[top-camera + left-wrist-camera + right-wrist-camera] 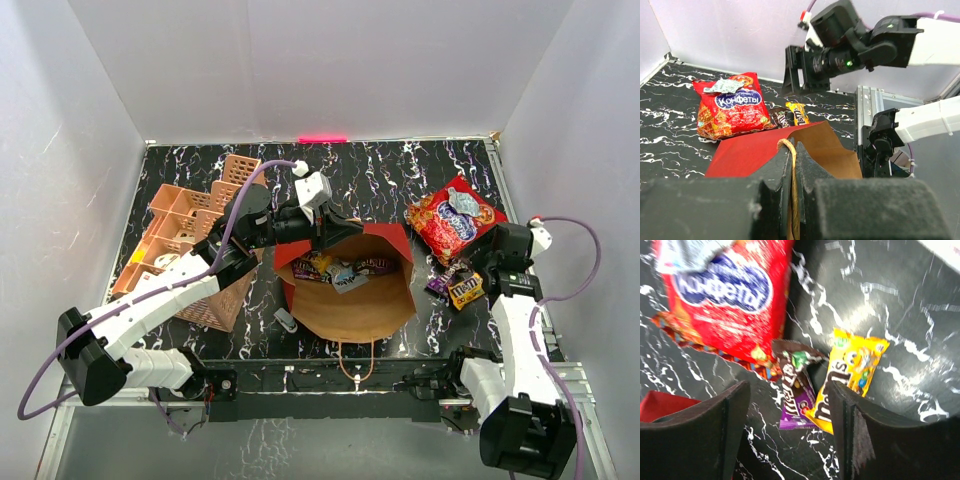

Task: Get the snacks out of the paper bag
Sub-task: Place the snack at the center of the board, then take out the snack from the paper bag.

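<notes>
Up close, left jaws pinch the paper bag handle [787, 145]; right jaws gape above packets [850, 372].

Open paper bag [350, 305], snacks [455, 220] inside and beside

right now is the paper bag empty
No, the top view shows several small candy packets lying inside the paper bag.

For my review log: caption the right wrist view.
Open right gripper over yellow packet and brown packet beside red cookie bag on marbled table.
</notes>
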